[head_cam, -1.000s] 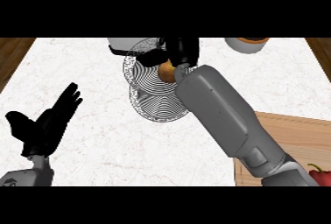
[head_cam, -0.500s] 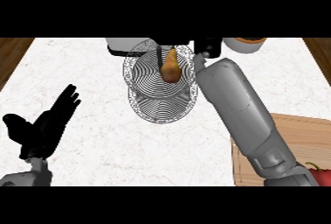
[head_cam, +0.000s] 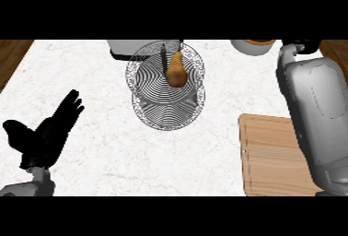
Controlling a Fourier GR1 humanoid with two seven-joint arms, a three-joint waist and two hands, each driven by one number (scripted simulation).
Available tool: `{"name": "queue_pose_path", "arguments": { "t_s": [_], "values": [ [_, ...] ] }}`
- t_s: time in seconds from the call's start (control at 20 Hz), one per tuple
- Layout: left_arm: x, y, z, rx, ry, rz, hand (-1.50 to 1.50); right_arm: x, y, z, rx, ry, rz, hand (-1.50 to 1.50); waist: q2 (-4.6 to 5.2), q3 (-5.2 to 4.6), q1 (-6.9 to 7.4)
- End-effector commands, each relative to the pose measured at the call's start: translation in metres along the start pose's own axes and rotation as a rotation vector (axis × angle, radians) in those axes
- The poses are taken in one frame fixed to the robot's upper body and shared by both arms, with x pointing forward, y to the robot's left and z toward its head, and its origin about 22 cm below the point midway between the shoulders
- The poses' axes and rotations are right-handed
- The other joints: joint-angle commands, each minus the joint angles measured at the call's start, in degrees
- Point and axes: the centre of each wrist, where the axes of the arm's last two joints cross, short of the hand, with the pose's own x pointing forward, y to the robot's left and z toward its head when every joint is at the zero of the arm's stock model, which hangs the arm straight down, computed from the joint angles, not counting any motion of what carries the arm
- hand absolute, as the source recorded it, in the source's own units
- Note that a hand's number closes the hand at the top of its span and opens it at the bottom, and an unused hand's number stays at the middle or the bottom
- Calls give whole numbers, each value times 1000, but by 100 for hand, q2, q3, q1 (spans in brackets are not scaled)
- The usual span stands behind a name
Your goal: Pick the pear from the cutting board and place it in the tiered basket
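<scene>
While the pear (head_cam: 176, 71) lies in the upper tier of the tiered basket (head_cam: 165, 120), stem end toward the top of the frame, nothing touches it. The basket's two round wire tiers overlap at upper centre of the white table (head_cam: 102, 152). Just behind the basket, at the top edge, sits a pale grey container (head_cam: 125, 48), and a bowl (head_cam: 253, 47) shows at upper right. The cutting board (head_cam: 272, 156) lies at lower right, partly covered by the right forearm (head_cam: 316, 115), which runs up the right edge of the frame.

The right robot hand (head_cam: 300, 46) is only a dark patch at the top right corner, well apart from the pear; whether it is open or closed cannot be told. The left robot hand (head_cam: 44, 133) rests at lower left, spread open and holding nothing.

Half a second earlier the right arm stood just beside the basket with its hand over the pear. Now it has swung away to the right, and the pear sits free. The left robot hand has not moved.
</scene>
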Motion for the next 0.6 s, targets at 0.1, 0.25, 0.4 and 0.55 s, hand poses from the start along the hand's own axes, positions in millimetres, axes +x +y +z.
{"name": "queue_pose_path", "arguments": {
  "t_s": [0.1,0.25,0.4,0.55],
  "values": [
    [2,19,0,19,-3,-5,0,1,-98,-15,-53,-11,14,-150,-6,-1,-34],
    [8,5,-11,16,-9,-9,0,6,-132,-9,-80,-29,22,-150,-2,-1,-41],
    [-4,27,7,0,-3,1,0,-3,-171,-19,-67,-29,15,-150,11,-1,40],
    [11,-3,-1,-18,4,-1,0,10,-188,-37,-60,-24,40,-150,19,-1,68]
  ]
}}
